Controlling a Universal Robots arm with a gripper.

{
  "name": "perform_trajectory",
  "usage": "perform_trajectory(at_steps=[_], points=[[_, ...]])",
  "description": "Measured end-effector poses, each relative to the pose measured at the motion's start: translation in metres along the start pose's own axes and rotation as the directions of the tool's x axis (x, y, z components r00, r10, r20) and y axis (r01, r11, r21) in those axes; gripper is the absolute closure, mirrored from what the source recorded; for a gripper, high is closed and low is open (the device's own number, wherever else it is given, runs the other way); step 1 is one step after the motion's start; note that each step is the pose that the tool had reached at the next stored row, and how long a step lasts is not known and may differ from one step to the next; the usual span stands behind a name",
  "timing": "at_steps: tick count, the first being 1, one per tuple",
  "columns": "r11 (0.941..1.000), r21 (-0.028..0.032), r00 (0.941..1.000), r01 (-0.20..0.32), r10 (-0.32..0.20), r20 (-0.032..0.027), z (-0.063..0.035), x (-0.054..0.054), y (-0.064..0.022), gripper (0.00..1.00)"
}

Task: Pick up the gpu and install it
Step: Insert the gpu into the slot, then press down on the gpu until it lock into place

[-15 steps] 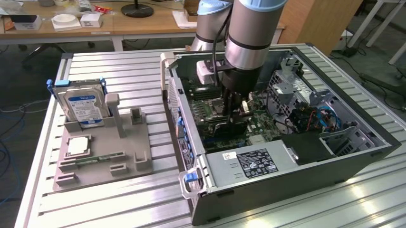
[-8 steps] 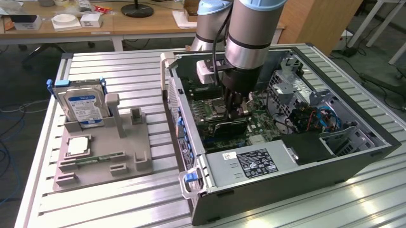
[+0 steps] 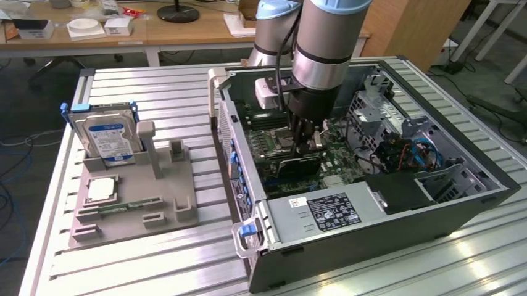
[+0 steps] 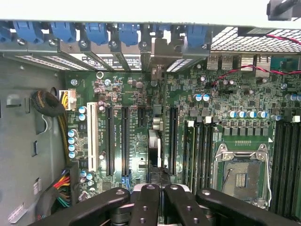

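Gripper (image 3: 303,147) clamped on the gpu's (image 3: 297,168) top edge, card upright over the motherboard (image 4: 141,94) slots. Light, stiff, fragile: grip the board edge, not the cooler.

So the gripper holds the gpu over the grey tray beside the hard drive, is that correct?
Not quite. The gripper is shut on the gpu, but inside the open computer case, above the motherboard, not over the grey tray. The exterior view shows it; the hard drive stands apart in the tray.

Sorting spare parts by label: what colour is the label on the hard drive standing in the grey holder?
Blue and white, on the hard drive; clearest in the exterior view.
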State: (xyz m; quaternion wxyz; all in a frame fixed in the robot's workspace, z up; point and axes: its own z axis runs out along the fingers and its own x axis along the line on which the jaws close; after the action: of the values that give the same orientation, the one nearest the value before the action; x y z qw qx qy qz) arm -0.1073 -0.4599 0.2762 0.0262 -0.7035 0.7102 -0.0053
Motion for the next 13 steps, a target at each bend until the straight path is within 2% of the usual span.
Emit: perform_trajectory(at_steps=[8,10,13], points=[[1.0,-0.0001,1.0,0.0,0.0,0.0,0.0001,-0.0001,-0.0005,0.9],[1.0,0.0,1.0,0.0,0.0,0.0,0.0008,-0.0002,-0.002,0.9],[1.0,0.0002,1.0,0.0,0.0,0.0,0.0032,-0.0003,-0.0098,0.9]])
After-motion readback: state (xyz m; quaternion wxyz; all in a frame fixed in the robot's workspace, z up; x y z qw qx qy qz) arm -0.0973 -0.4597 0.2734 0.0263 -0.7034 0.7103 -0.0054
